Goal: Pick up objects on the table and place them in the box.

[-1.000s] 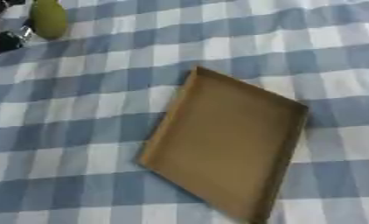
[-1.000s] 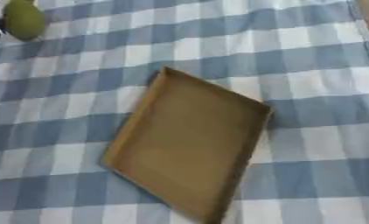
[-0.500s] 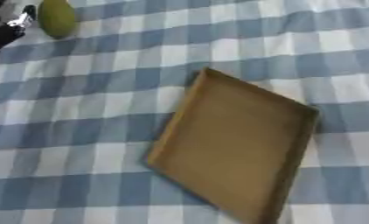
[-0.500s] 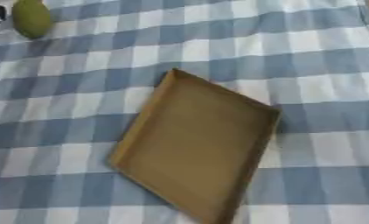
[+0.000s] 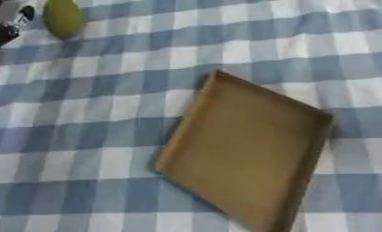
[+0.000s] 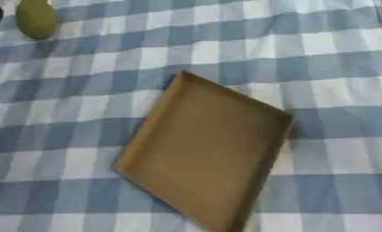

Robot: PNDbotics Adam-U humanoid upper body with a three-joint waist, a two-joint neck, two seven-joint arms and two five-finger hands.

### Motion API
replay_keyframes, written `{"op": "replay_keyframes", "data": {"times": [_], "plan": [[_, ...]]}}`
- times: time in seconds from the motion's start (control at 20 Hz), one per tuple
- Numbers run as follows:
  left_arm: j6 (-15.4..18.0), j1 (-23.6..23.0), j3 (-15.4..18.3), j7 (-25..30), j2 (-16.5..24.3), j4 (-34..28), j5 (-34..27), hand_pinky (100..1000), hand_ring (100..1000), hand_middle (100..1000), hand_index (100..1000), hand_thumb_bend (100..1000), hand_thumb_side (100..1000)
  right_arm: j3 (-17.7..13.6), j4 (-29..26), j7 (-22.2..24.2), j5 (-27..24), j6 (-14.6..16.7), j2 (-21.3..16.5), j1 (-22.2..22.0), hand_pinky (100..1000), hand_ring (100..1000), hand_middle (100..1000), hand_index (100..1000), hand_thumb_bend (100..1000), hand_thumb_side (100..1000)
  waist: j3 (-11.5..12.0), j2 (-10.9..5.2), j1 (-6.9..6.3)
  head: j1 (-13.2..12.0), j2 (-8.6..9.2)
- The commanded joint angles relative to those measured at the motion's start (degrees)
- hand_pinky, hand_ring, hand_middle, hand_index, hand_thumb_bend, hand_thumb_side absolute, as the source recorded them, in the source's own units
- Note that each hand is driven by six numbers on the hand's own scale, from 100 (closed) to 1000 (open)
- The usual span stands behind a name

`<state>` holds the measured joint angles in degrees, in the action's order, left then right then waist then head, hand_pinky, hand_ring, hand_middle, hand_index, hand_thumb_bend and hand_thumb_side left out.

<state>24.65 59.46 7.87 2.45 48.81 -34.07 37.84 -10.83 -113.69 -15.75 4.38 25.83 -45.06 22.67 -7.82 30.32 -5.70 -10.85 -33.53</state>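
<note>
Box (image 5: 245,152) of brown cardboard lies open and shallow on the blue-and-white checked cloth (image 5: 107,90), turned askew, with nothing inside it that I can see. Up in the far left corner rests a green, pear-shaped fruit (image 5: 64,18) on the cloth, well apart from the box. My left hand (image 5: 2,25) shows just beside the fruit at the edge; whether its fingers are spread or curled I cannot tell

Robot hand (image 5: 2,25) cut off at top-left edge, blurred.
</note>
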Motion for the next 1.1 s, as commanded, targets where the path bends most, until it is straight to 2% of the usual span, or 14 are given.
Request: {"op": "replay_keyframes", "data": {"times": [0.05, 0.4, 0.5, 0.6, 0.95, 1.1], "plan": [[-0.3, 1.1, 0.1, 1.72, 2.84, -1.29, -0.71, 1000, 1000, 970, 956, 353, 1000, -0.25, -0.91, 0.25, -0.44, 0.12, -0.95, 0.57, 759, 753, 646, 726, 100, 470, -0.41, -1.61, 0.23, -0.01, 1.36], [-1.26, 1.22, 0.35, 2.56, 2.81, -1.62, -0.3, 1000, 1000, 969, 955, 352, 1000, -0.23, -0.91, 0.42, -0.6, 0.14, -0.8, 0.74, 759, 753, 645, 725, 100, 470, -1.03, -1.38, 0.08, -0.53, 2.02], [-1.98, 1.33, 0.55, 2.36, 2.79, -1.35, -0.2, 1000, 1000, 972, 962, 379, 1000, -0.2, -0.91, 0.55, -0.64, 0.04, -0.56, 0.69, 758, 754, 641, 722, 100, 470, -1.65, -0.82, -0.19, 0.04, 4.66], [-2.74, 1.42, 0.54, 2.23, 2.76, -1.19, 0.13, 1000, 1000, 971, 962, 389, 1000, -0.17, -0.91, 0.76, -0.68, -0.06, -0.37, 0.73, 758, 754, 640, 721, 100, 470, -2.02, -0.46, -0.41, 0.04, 5.46], [-4.99, 1.7, 0.92, 0.35, 2.81, -0.74, 1.57, 1000, 1000, 971, 962, 398, 1000, -0.25, -0.91, 1.11, -0.66, -0.11, -0.03, 0.82, 758, 755, 637, 719, 100, 470, -2.74, 0.87, -0.72, -0.96, 6.15], [-4.75, 1.84, 0.87, 0.27, 2.54, -0.66, 1.46, 1000, 1000, 973, 960, 403, 1000, -0.25, -0.91, 1.17, -0.62, -0.21, 0.08, 0.86, 757, 755, 636, 718, 100, 470, -2.78, 1.42, -0.82, -1.12, 6.23]]}}
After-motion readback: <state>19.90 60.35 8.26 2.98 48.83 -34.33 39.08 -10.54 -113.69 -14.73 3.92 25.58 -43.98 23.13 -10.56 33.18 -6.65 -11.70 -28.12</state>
